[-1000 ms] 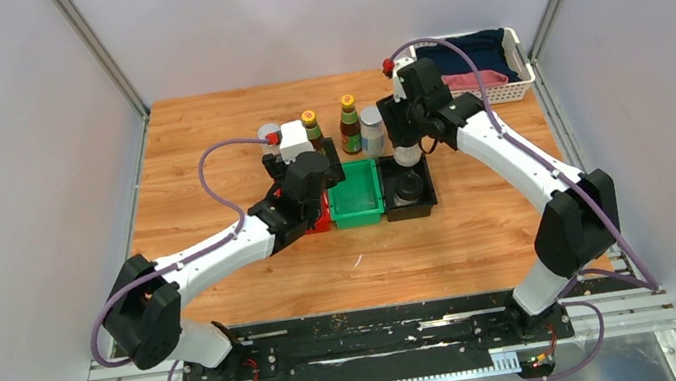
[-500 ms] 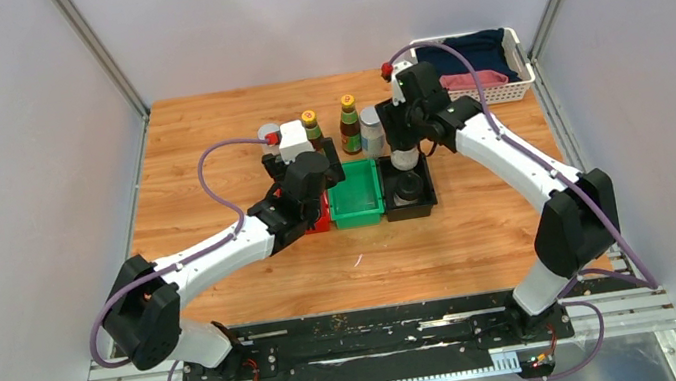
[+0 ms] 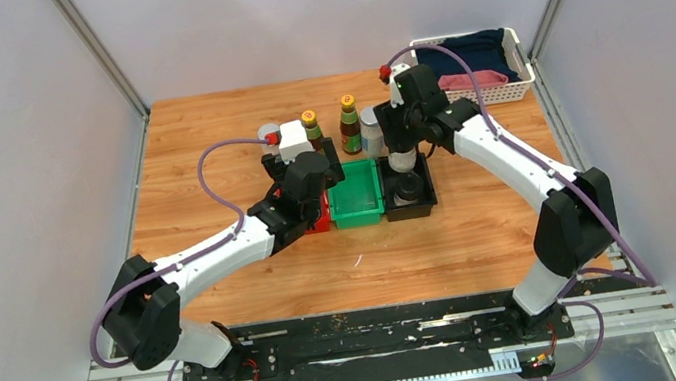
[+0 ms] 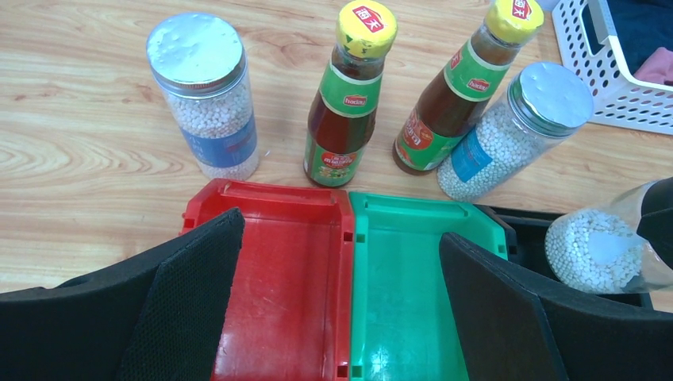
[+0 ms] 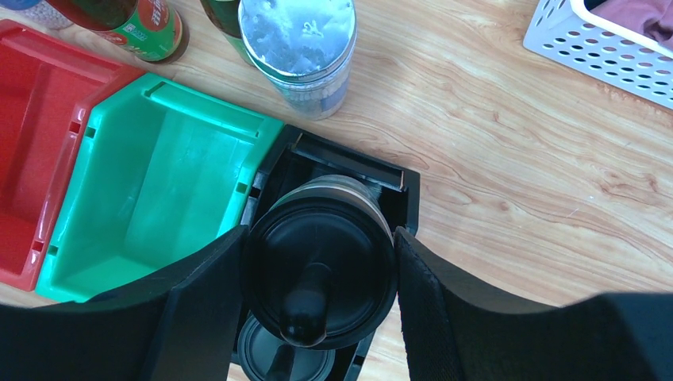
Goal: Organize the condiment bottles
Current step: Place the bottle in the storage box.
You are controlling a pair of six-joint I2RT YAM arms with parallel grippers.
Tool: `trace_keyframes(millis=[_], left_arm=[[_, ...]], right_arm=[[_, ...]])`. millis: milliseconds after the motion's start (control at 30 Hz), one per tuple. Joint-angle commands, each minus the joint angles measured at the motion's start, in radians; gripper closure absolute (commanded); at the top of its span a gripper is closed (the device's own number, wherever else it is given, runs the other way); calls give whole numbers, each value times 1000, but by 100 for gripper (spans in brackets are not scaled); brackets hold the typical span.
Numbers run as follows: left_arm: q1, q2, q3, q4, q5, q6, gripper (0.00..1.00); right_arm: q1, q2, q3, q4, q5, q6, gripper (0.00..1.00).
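1. Collision: right gripper (image 5: 317, 266) clamps a black-capped bottle (image 5: 321, 238) over the black bin (image 5: 353, 164), seemingly crowding its twin (image 5: 287, 363) inside; lowering may topple both.
2. Left gripper (image 4: 341, 305) gapes empty above the red bin (image 4: 278, 254).

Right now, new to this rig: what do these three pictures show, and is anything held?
Two white robot arms are mounted on a metal frame at the front edge of a wooden table. One picture looks down from above and behind them; the others come from a camera on each wrist. A red bin, green bin and black bin sit side by side. Behind them stand two brown bottles and two silver-lidded jars; a white basket sits far right. The right tool grips a black-capped bottle over the black bin, where a second bottle sits. The left tool is open and empty.
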Motion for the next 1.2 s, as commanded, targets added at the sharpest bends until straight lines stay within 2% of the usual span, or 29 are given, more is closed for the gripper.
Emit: trace_keyframes(millis=[0, 1167], left_arm=[[-8, -18, 0, 18, -44, 1, 0], [-8, -3, -16, 26, -55, 0, 0]], right_arm=[[18, 5, -12, 46, -8, 16, 100], [18, 49, -69, 112, -30, 23, 100]])
